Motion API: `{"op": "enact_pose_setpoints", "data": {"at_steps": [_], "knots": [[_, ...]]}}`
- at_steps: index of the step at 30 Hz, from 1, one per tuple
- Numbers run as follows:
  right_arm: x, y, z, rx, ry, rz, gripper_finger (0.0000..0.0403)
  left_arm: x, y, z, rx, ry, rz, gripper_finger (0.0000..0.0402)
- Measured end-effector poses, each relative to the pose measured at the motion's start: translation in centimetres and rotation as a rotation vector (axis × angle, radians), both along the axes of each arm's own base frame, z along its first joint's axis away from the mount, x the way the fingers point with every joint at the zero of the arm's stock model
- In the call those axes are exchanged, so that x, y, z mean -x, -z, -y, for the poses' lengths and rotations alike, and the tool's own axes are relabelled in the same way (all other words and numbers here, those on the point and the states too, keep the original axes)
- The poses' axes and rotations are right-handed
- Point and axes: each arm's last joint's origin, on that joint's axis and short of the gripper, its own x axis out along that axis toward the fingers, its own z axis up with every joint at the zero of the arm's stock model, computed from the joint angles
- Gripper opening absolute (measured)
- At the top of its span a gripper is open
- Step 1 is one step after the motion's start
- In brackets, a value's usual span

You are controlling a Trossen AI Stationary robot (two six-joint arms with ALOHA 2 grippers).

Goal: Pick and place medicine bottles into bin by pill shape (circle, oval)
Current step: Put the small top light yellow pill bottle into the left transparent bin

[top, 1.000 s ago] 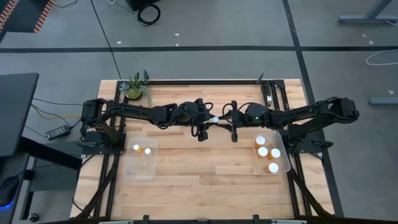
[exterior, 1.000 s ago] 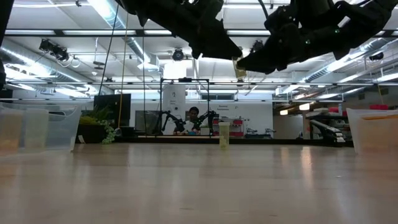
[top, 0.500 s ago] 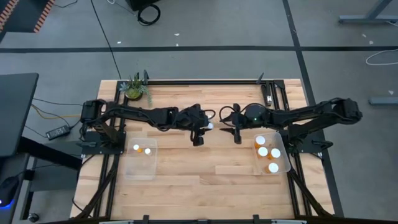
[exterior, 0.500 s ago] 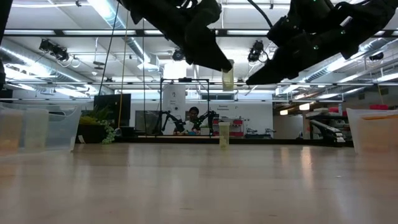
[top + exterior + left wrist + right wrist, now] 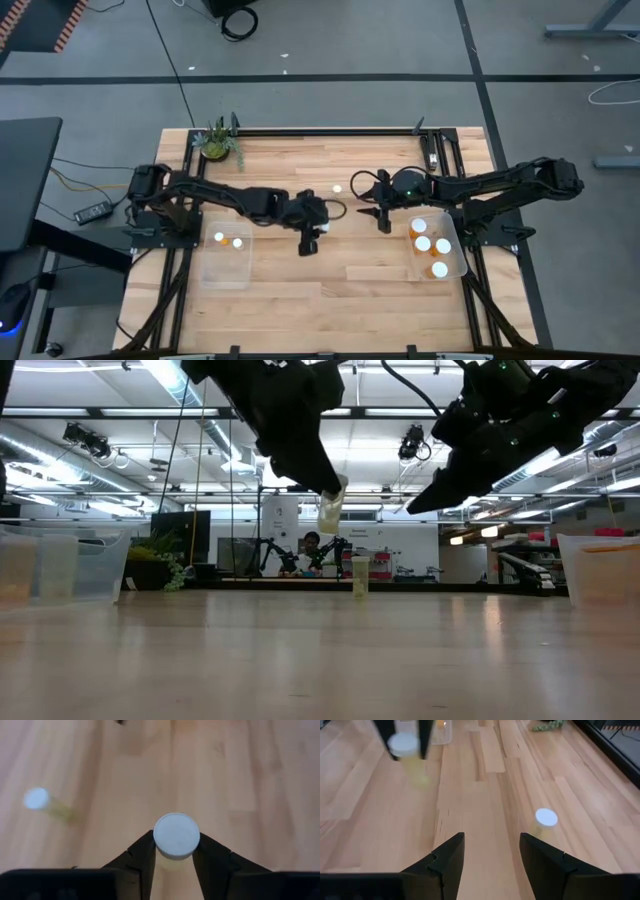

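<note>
A small pale bottle point(image 5: 175, 837) with a white cap sits clamped between the fingers of the left gripper point(image 5: 309, 240), held in the air above the middle of the table point(image 5: 330, 290), tilted slightly in the low view. The left bin point(image 5: 226, 273) lies off to that arm's side with 2 bottles inside, so the carried one looks to be on its way there, though that is a judgement. 1 more bottle point(image 5: 337, 189) stands upright and alone on the wood toward the far edge, between the 2 arms; it also shows past the right gripper point(image 5: 492, 855), whose fingers stand open and empty, hanging just beside the right bin point(image 5: 459, 262). That bin holds what appear to be 4 bottles, though the overhead view is too small to count with full confidence. By this reckoning about 6 are sorted, 1 is in transit and 1 is left to pick up. A small potted plant point(image 5: 217, 141) sits at the far left corner, well apart from the work.
</note>
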Motion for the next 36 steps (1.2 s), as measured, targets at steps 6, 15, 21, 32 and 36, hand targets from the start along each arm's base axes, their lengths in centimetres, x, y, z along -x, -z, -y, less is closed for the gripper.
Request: {"op": "enact_pose_setpoints", "data": {"at_steps": [6,15,21,32,36], "knots": [[0.0,0.1,0.0,0.01,-0.006,-0.011,0.0198,0.7,0.3,2.7,0.055,0.01,-0.05,0.0129],[0.0,0.0,0.0,0.048,-0.026,-0.003,0.0198,3.2,1.3,7.2,0.166,-0.015,-0.24,0.0128],[0.0,-0.1,0.0,0.056,-0.03,0.005,0.0198,5.2,1.7,10.2,0.205,-0.057,-0.343,0.0124],[-0.2,-0.3,0.0,0.06,-0.029,0.032,0.0198,9.3,1.2,13.7,0.199,-0.111,-0.484,0.0124],[-0.2,-0.4,0.0,0.057,-0.026,0.042,0.0198,10.7,-0.3,13.7,0.181,-0.121,-0.474,0.0119]]}}
